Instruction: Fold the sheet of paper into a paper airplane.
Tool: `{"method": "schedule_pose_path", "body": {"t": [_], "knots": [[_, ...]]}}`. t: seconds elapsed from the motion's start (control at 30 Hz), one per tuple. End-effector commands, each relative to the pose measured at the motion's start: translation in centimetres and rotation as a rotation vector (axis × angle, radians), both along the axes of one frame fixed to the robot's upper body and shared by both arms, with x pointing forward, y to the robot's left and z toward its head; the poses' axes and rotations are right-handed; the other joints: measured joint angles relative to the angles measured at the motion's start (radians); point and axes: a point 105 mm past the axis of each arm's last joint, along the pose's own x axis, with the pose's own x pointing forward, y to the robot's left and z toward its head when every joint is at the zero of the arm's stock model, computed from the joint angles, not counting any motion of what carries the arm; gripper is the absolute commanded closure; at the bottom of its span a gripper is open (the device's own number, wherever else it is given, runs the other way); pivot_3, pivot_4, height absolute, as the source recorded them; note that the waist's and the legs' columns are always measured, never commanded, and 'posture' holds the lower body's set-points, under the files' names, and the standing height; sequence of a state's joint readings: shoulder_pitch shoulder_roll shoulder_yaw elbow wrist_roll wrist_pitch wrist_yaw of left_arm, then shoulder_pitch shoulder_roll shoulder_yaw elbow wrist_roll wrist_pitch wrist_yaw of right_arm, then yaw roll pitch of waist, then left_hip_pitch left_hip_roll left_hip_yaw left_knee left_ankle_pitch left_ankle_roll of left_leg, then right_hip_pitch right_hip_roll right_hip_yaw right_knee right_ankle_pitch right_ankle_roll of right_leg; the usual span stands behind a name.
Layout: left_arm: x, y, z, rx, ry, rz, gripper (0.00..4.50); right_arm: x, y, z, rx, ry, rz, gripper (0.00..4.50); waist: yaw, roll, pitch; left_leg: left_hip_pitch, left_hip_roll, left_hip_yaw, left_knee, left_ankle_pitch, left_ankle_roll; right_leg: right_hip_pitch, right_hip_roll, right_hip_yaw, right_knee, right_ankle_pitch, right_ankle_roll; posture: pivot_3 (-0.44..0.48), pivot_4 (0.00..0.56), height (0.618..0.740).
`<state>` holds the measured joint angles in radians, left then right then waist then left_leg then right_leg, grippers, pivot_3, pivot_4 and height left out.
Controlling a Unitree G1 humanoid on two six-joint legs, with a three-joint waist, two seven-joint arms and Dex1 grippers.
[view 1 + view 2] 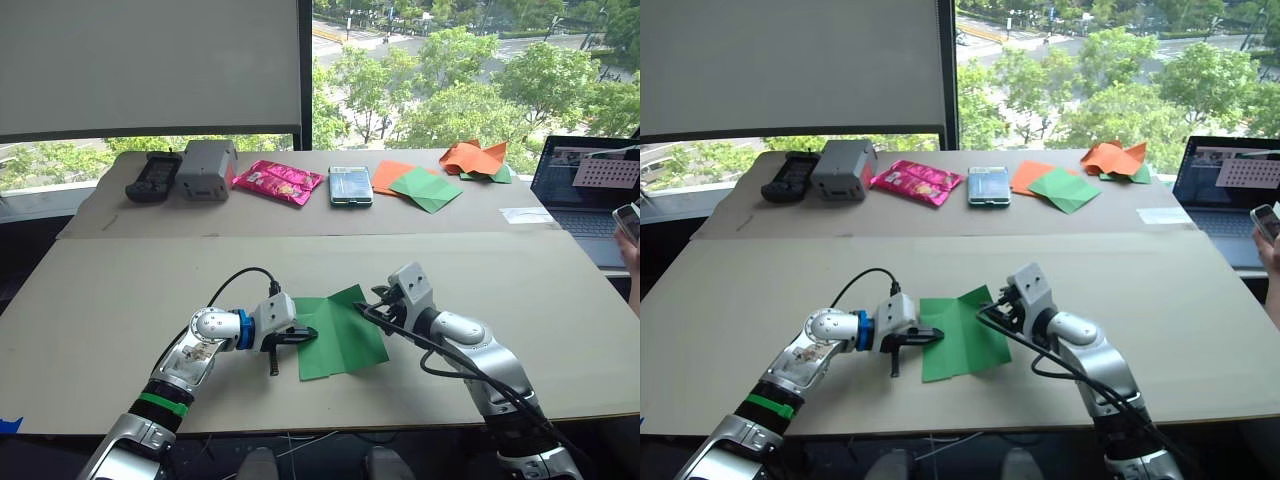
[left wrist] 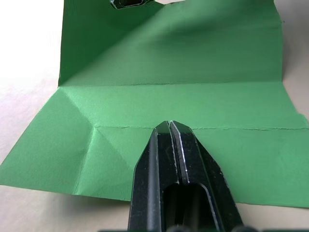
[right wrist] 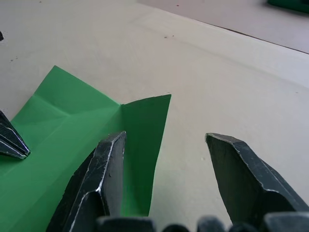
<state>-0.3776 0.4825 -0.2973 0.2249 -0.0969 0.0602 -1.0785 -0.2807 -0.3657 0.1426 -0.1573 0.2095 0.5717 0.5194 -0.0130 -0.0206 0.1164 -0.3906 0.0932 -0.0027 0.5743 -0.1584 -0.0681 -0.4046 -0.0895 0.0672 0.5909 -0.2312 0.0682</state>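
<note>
Two claws work my sheet of paper [image 1: 338,335] at the near counter [image 1: 120,300] edge: left claw [image 2: 170,126] clenched, pinning it; right claw [image 3: 166,145] spread over the lifted corner, which may slip and crease crooked.

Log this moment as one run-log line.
left end effector: shut, tips pressing on green paper | right end effector: open at paper's far corner | corner raised

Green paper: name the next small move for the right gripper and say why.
Probably close the right gripper on the raised far corner of the sheet of paper: its fingers are open astride that edge, while the shut left gripper presses the paper's middle down.
</note>
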Motion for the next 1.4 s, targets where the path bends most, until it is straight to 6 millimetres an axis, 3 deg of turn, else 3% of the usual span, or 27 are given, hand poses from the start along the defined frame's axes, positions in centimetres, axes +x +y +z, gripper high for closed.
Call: {"method": "schedule_pose_path", "body": {"t": [0.03, 0.23, 0.5, 0.77, 0.87, 1.07, 1.4], "knots": [[-0.2, 1.0, -1.5, 0.063, 0.035, 0.029, 4.50, 0.6, 0.2, 1.5, 0.019, -0.062, 0.007, 2.39, 0.000, 0.000, 0.000, 0.000, 0.000, 0.000, 0.000, 0.000, 0.000, 0.000, 0.000, 0.000, 0.000, 0.000, 0.000, 0.000, 0.150, 0.718], [-0.2, 1.0, -1.4, 0.057, 0.035, 0.038, 4.50, 0.4, 0.6, 1.2, 0.028, -0.051, 0.041, 4.47, 0.000, 0.000, 0.000, 0.000, 0.000, 0.000, 0.000, 0.000, 0.000, 0.000, 0.000, 0.000, 0.000, 0.000, 0.000, 0.000, 0.150, 0.718], [-0.2, 1.3, -1.0, 0.048, 0.029, 0.060, 4.50, -0.1, 1.2, 1.5, 0.070, -0.052, 0.073, 4.47, -0.002, 0.000, 0.000, 0.000, 0.000, 0.000, -0.001, 0.000, 0.000, 0.000, 0.000, 0.000, 0.001, 0.000, 0.000, 0.000, 0.150, 0.718], [-0.1, 2.8, 1.7, 0.003, 0.013, 0.108, 4.50, -3.6, 2.4, 4.0, -0.071, -0.355, 0.173, 4.47, -0.003, 0.000, 0.001, 0.000, 0.000, 0.000, -0.002, 0.000, 0.000, -0.002, 0.000, 0.000, 0.000, 0.000, 0.000, 0.000, 0.150, 0.718], [-0.4, 3.4, 2.4, -0.005, 0.014, 0.137, 4.50, -4.9, 3.1, 3.6, -0.214, -0.480, 0.199, 4.47, -0.005, -0.001, 0.002, 0.000, 0.000, 0.000, -0.002, 0.000, 0.000, -0.003, 0.000, 0.000, 0.000, 0.000, 0.000, 0.000, 0.150, 0.718], [-0.9, 4.4, 2.9, -0.008, 0.032, 0.176, 4.50, -6.1, 3.8, 3.1, -0.310, -0.561, 0.220, 4.47, -0.001, -0.004, 0.004, -0.001, 0.000, 0.000, -0.003, 0.000, -0.001, -0.005, -0.001, 0.000, -0.003, 0.000, -0.001, 0.000, 0.150, 0.718], [-0.4, 3.0, 3.8, -0.037, 0.030, 0.135, 4.50, -6.1, 4.4, -0.4, -0.434, -0.423, 0.328, 4.47, 0.001, -0.005, 0.006, -0.002, -0.001, 0.001, -0.003, -0.001, -0.001, -0.005, -0.002, 0.000, -0.006, 0.000, -0.001, 0.000, 0.150, 0.718]]}}
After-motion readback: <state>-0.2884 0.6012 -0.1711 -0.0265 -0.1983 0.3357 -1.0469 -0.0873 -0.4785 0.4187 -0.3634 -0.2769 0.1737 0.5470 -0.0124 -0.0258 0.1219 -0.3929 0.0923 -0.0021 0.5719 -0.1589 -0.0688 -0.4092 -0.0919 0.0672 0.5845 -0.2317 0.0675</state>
